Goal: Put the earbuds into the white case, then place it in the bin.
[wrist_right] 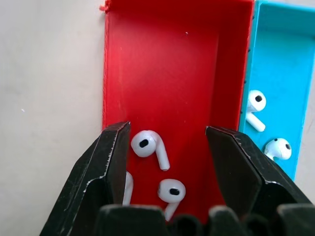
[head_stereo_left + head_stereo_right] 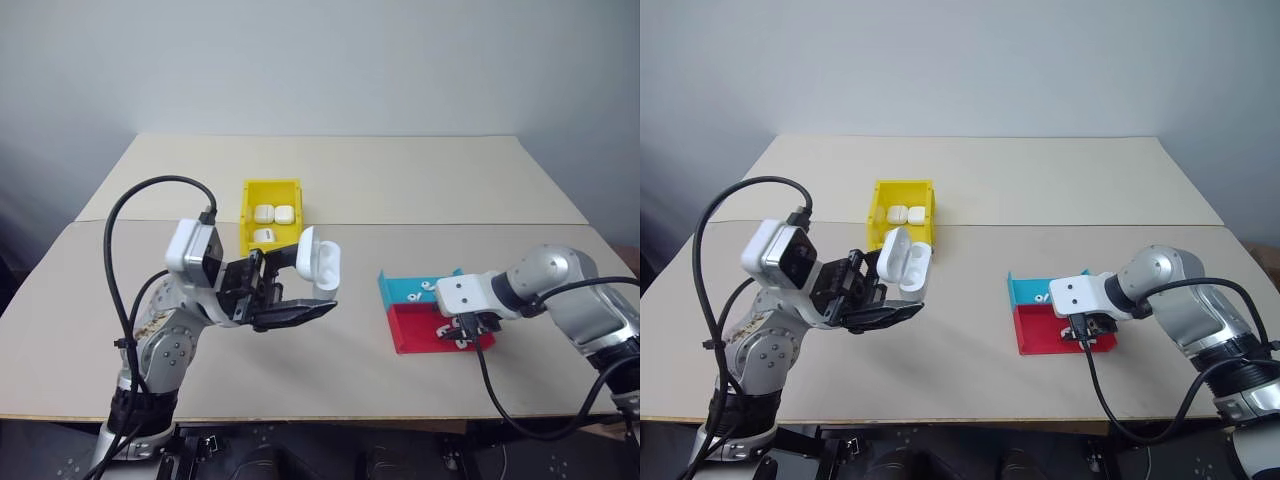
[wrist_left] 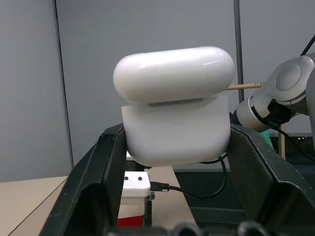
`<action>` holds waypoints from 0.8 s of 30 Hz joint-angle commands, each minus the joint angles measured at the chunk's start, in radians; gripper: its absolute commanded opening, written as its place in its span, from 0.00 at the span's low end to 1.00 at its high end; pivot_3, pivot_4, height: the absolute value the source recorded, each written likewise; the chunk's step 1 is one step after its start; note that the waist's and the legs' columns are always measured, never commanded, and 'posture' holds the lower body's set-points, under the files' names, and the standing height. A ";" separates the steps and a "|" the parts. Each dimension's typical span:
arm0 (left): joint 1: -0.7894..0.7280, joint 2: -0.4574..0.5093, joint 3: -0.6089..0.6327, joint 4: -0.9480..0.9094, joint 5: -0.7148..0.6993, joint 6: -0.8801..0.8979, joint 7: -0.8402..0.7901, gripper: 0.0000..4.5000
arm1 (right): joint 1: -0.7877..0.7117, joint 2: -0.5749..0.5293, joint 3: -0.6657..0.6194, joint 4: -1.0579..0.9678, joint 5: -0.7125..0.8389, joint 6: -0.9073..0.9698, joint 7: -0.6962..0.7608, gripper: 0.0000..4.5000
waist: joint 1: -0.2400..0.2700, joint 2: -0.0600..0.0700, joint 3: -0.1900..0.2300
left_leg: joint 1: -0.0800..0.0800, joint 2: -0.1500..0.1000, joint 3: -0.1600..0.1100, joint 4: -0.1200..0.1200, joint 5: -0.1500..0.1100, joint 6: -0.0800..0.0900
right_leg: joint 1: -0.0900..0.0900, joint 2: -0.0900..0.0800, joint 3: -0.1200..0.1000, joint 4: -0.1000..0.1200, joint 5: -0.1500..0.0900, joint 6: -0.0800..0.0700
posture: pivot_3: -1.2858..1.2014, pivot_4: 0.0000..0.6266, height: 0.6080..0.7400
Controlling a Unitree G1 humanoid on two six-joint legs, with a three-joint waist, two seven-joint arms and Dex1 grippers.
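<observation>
Currently: white case clamped by its lower body in left tool, raised above the tabletop, lid flipped open, cavities facing toward the robot's right. Fingers pressing on both flanks of the body, lid left free.

Right tool poised low over the red tray, jaws apart, nothing between them; straddling one of the earbuds, with two more just beside it. Further earbuds lying in the teal tray alongside, touching the red one.

Yellow bin well behind the raised case, already holding three closed cases.

Handling, as judged: earbuds very light, hard, glossy, likely to squirt from a pinch or roll on the tray floor. Best taken across the bulbous head or high on the stem, squarely, with gentle closing. Neighbours close enough to be nudged. Case likewise slick and rounded; grip on flat flanks looks sound, but hinge lid probably floppy, so worth avoiding any knock while seating a bud.
</observation>
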 commanded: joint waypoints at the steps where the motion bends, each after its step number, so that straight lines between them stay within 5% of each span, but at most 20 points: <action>1: -0.004 0.000 0.004 -0.023 -0.003 -0.013 -0.001 0.61 | -0.026 -0.001 0.008 0.019 -0.022 -0.054 0.023 0.64 | 0.000 0.000 0.000 | 0.000 0.000 0.000 0.000 0.000 0.000 | 0.000 0.000 0.000 0.000 0.000 0.000 | 0.52 0.24 1.00; 24: 0.063 -0.012 -0.006 -0.091 0.016 -0.023 0.059 0.61 | -0.063 0.037 0.051 0.185 -0.132 -0.247 0.043 0.64 | 0.000 0.000 0.000 | 0.001 0.000 0.000 0.000 0.002 -0.003 | 0.001 0.000 0.000 0.000 0.000 0.000 | 0.52 0.24 1.00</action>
